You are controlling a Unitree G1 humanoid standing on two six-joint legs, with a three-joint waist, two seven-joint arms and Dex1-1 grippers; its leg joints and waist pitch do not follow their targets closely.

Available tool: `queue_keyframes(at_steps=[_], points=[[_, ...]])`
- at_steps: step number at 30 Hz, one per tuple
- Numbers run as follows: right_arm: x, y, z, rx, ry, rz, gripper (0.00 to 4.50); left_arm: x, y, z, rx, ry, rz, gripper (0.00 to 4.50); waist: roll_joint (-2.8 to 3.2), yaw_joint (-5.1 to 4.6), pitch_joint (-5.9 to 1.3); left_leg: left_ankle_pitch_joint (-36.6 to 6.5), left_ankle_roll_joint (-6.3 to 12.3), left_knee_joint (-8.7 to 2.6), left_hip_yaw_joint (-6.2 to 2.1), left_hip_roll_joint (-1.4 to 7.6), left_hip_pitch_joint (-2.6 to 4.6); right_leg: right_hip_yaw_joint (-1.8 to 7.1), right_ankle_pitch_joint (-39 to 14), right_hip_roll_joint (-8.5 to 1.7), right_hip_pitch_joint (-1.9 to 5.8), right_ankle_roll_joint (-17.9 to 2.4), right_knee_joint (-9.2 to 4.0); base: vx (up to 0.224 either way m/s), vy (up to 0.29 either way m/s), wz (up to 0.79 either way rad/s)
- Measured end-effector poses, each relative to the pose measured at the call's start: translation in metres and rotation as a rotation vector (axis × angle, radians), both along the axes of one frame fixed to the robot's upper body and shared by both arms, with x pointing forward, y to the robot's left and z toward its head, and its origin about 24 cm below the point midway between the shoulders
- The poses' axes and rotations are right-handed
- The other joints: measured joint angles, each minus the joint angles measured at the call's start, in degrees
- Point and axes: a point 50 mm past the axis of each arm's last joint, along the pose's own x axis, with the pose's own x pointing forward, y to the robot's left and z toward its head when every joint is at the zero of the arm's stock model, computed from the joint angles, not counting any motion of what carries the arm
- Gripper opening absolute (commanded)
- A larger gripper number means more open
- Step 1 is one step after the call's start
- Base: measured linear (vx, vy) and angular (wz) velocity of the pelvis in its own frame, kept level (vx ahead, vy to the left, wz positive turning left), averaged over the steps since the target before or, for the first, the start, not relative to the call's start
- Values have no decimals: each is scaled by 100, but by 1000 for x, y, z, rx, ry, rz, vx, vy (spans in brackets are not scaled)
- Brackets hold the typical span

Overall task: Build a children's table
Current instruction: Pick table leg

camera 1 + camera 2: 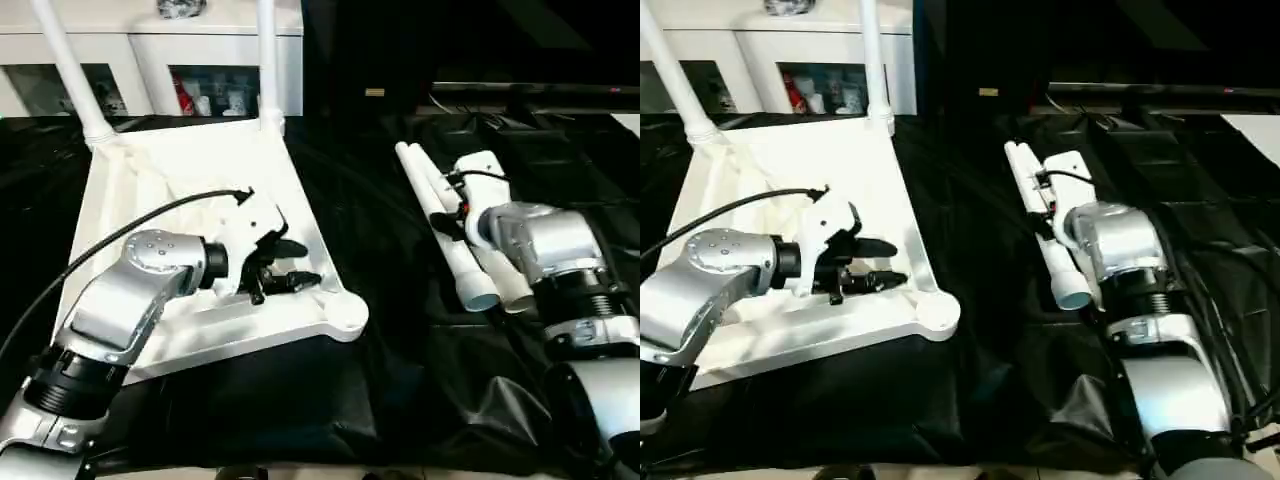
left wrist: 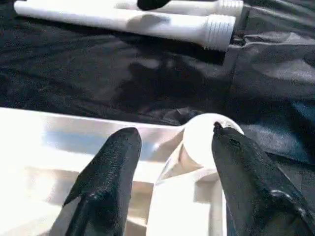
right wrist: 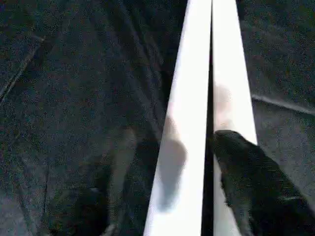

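We see the upturned table top (image 1: pixel 190 190) at left of frame, two legs already socketed, and two loose legs (image 1: pixel 455 235) at right on black sheeting. The left gripper (image 1: pixel 285 265) gapes empty; the right gripper (image 3: pixel 197 167) seemingly straddles one leg. Light, stiff, slick plastic: grasp mid-shaft.

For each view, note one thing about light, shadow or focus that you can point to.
Left eye view: the black sheet shows glossy highlights. Right eye view: the tabletop is bright, its ribs washed out. Left wrist view: the legs cast dark shadows on the sheet. Right wrist view: soft grey shadows lie on the two legs, and the near finger is blurred.
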Motion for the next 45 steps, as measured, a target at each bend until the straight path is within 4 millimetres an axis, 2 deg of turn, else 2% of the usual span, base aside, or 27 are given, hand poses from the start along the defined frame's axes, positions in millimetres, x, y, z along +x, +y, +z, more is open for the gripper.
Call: queue_keyframes(at_steps=[1, 7, 12, 20, 21, 24, 26, 35, 37, 45], points=[[-1, -1, -2, -2, 19, -1, 329, 0, 0, -1, 1, 5, -2, 322, 0, 1, 0, 0, 0, 1, 0, 0, 0, 0, 0, 0, 1, 0, 0, 0, 0, 0], [-5, -8, -12, -23, 95, -18, 378, -3, 0, 1, 3, 15, -21, 374, 2, 2, 1, 0, 0, 3, 0, 0, 0, 0, 0, 0, 1, -1, 1, 0, 0, 0], [-5, -13, -12, -30, 141, -37, 386, -2, 0, 0, 18, 6, -14, 399, 3, 3, 1, 0, 0, 4, 0, 0, 0, 0, 0, 0, 2, -1, 2, 0, 0, 0], [-14, -9, -32, 74, 275, -8, 386, -2, -1, -1, 31, -13, -11, 407, 3, 6, 1, 0, 0, 11, -1, 1, 0, -1, 1, 0, 4, -1, 6, 0, 0, 0], [-14, -8, -35, 92, 285, -7, 359, -2, -1, -1, 31, -13, -11, 414, 3, 6, 1, 0, 0, 12, -1, 2, 1, -1, 1, 0, 4, -1, 6, 0, 0, 0], [-15, -7, -39, 100, 301, -10, 345, -2, -1, -1, 34, -12, -14, 414, 3, 8, 1, 0, 0, 21, -1, 3, -1, 0, 1, 0, 4, -1, 13, 0, 0, 0], [-16, -8, -40, 103, 303, -13, 314, -2, -1, -1, 36, -12, -14, 414, 1, 8, 0, 0, 0, 25, -1, 4, 0, 0, 0, 0, 5, -1, 17, 0, 0, 0], [-14, -12, -44, 126, 291, -36, 247, -2, -2, -1, 32, -22, -19, 414, -11, 5, -8, 0, 0, 45, -6, 6, 5, -1, -11, -1, 7, 19, 37, 0, 0, 0], [-14, -12, -44, 131, 286, -40, 219, -2, -2, -1, 31, -22, -20, 414, -11, 5, -8, 0, 0, 49, -7, 6, 5, -1, -11, -1, 7, 19, 41, 0, 0, 0], [-12, -15, -47, 215, 255, -87, 192, 1, -7, 0, -9, -45, 9, 414, -17, 3, -11, 0, 0, 63, -11, 5, 10, -1, -11, -2, 18, 18, 43, 0, 0, 0]])
